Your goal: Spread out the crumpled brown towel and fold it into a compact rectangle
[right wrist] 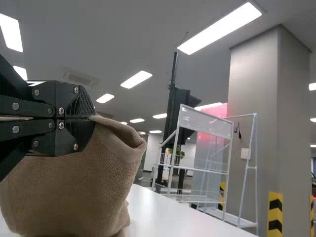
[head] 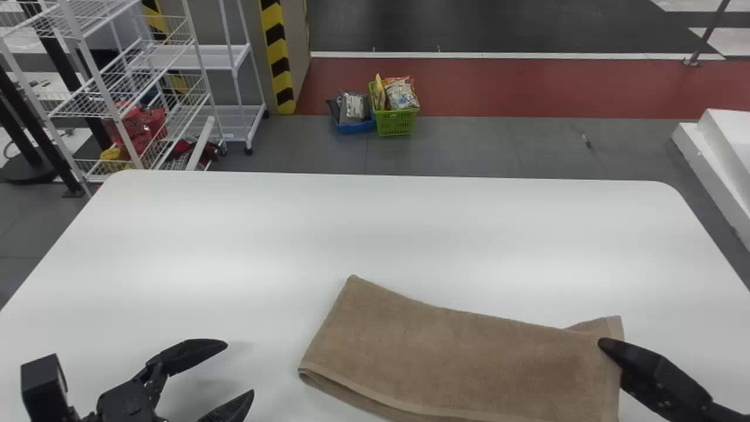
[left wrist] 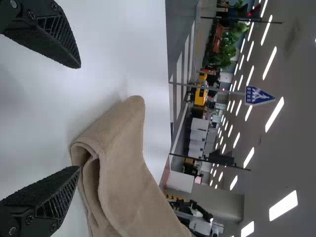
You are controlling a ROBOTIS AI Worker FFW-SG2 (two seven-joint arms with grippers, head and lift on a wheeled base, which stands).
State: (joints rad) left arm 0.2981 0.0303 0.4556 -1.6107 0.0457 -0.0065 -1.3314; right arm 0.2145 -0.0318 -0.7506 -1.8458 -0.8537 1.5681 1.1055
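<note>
The right gripper (head: 609,349), at the lower right of the head view, has its fingers pressed together on the towel (head: 463,357); its own wrist view shows a bit of the cloth pinched at the tips, with the rest bulging out around them. The left gripper (head: 240,368), at the lower left of the head view, is spread wide with nothing between its fingers, a little apart from the towel's left end. The towel lies across the lower centre and lower right of that view as a long, folded band, slanting down from its upper left corner toward the right. Its layers show as a rounded fold along the lower left edge, and a small flap sticks out past the upper edge at the right, just beside the right gripper. Under it is the white table (head: 375,223), which spans the frame from side to side. Beyond the table, a wire rack (head: 123,88) stands at the upper left, holding some red things (head: 140,126). A pillar (head: 278,55) with yellow and black stripes comes next to it. On the floor at the upper centre, a green basket (head: 396,122) of packets sits beside a blue basket (head: 354,126). A white box (head: 726,140) stands at the right edge.
</note>
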